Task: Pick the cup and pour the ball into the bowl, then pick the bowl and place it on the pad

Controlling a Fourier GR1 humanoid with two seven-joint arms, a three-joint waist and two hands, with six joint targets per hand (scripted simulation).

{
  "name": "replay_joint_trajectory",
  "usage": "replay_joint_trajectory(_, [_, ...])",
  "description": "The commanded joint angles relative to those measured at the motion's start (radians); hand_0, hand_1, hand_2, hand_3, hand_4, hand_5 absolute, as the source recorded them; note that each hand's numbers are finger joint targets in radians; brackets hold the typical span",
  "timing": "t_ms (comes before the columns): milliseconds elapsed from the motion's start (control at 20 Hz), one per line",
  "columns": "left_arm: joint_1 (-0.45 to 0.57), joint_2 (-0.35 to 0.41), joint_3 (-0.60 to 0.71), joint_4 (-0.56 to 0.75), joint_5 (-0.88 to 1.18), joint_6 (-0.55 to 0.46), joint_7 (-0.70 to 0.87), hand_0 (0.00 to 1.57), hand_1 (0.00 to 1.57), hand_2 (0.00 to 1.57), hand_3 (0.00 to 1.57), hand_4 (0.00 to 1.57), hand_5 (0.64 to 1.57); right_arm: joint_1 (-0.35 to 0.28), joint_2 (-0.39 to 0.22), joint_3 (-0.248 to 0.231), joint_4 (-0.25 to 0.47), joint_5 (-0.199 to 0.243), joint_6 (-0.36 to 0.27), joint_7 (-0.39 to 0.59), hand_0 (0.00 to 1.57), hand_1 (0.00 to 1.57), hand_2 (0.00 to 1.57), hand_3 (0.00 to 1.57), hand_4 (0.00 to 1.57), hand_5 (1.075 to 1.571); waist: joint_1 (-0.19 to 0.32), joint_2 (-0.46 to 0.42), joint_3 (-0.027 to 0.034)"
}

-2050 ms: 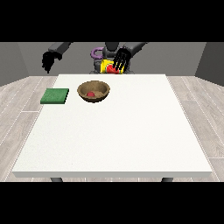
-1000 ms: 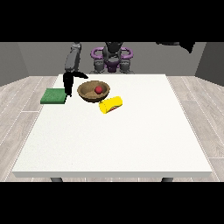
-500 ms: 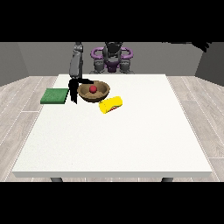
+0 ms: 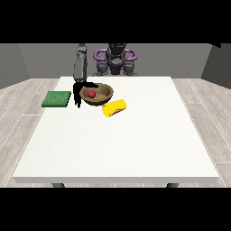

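The brown bowl stands at the table's far left with the red ball inside it. The yellow cup lies on its side on the table, just in front of and to the right of the bowl. The green pad lies flat left of the bowl. The hand at the view's left is at the bowl's left rim, its thumb over the rim and its fingers down the outside. Of the hand at the view's right only a dark sliver shows at the top right edge.
The white table stretches wide towards the camera. The robot's torso stands behind the far edge. A wooden floor surrounds the table.
The ball stayed in the bowl and the cup now lies on the table. The hand at the view's left came down onto the bowl's rim; the other arm swung away to the right.
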Motion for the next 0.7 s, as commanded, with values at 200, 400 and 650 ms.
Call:
replay_joint_trajectory(200, [-0.034,0.051,0.03,0.004,0.033,-0.026,-0.002,0.0,0.0,0.0,0.0,0.41,1.547,0.032,-0.015,0.005,0.08,0.054,-0.132,0.087,1.57,1.57,1.57,1.57,1.09,1.459,0.044,0.094,0.0154])
replay_joint_trajectory(400, [-0.048,0.076,0.041,0.022,0.059,-0.028,0.036,0.0,0.0,0.0,0.0,0.62,1.569,0.032,-0.044,0.001,0.059,0.056,-0.143,0.109,1.57,1.57,1.57,1.57,1.08,1.485,0.038,0.065,0.0158])
replay_joint_trajectory(650, [0.027,0.08,0.063,0.121,0.057,-0.096,-0.02,0.0,0.0,0.0,0.0,0.71,1.57,-0.005,-0.098,0.032,-0.016,0.082,-0.212,0.287,1.57,1.57,1.57,1.57,1.06,1.517,0.019,-0.02,0.0136])
